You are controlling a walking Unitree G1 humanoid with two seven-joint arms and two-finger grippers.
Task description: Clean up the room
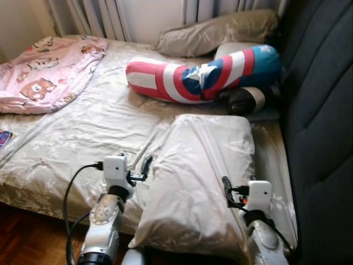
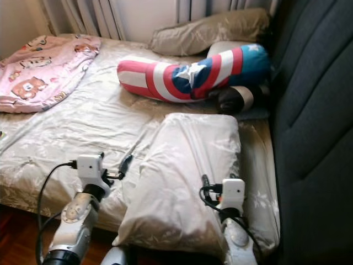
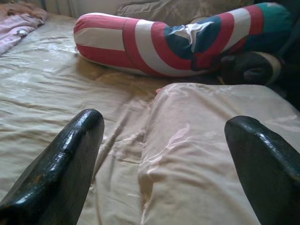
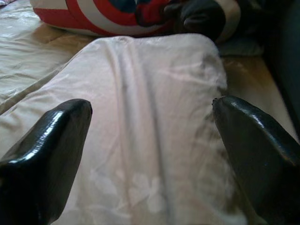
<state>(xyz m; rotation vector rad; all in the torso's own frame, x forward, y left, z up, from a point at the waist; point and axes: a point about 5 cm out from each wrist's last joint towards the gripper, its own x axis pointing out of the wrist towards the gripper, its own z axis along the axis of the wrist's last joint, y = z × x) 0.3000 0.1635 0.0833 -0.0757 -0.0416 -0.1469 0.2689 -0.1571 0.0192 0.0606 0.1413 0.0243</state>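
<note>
A large beige pillow lies on the near right part of the bed, overhanging its front edge. My left gripper is open at the pillow's left edge, well above the sheet. In the left wrist view its fingers frame the pillow's side and the sheet. My right gripper is open over the pillow's right side. The right wrist view has the pillow spread between both fingers, beneath them.
A red, white and blue bolster lies across the bed beyond the pillow, with a dark round cushion at its right end. A pink bear-print blanket is bunched far left. A second beige pillow lies at the back. A dark padded headboard walls the right side.
</note>
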